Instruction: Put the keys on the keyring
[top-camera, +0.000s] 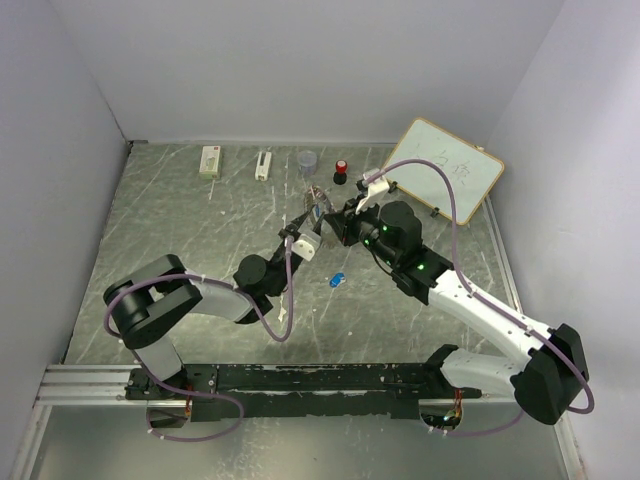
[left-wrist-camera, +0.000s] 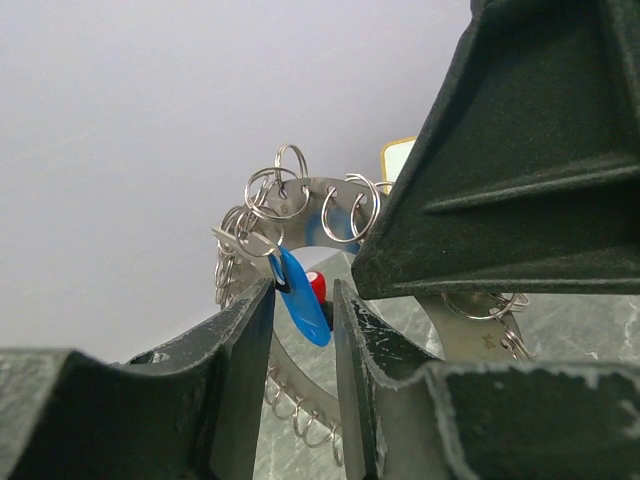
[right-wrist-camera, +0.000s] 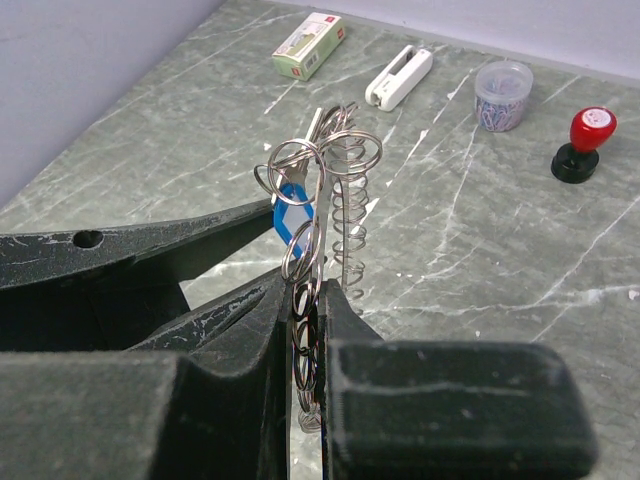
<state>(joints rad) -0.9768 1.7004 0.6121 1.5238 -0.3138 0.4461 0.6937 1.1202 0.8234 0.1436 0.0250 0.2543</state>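
Observation:
My right gripper (right-wrist-camera: 310, 300) is shut on the right edge of the keyring (right-wrist-camera: 345, 180), holding this metal ring, fringed with small wire loops, upright above the table. A blue key with a white part (right-wrist-camera: 293, 218) hangs from one loop. In the left wrist view that key (left-wrist-camera: 308, 310) dangles between the fingers of my left gripper (left-wrist-camera: 305, 292), which stand apart on either side of it with a gap showing on the right. A second, oval blue key (top-camera: 337, 279) lies on the table in front of both grippers. From above, the keyring (top-camera: 317, 200) sits between the left gripper (top-camera: 306, 228) and the right gripper (top-camera: 335, 222).
Along the back stand a small green-white box (top-camera: 210, 160), a white stapler-like item (top-camera: 263, 164), a clear cup (top-camera: 307, 160) and a red-and-black knob (top-camera: 341, 170). A whiteboard (top-camera: 445, 170) leans at the back right. Walls close the table on three sides.

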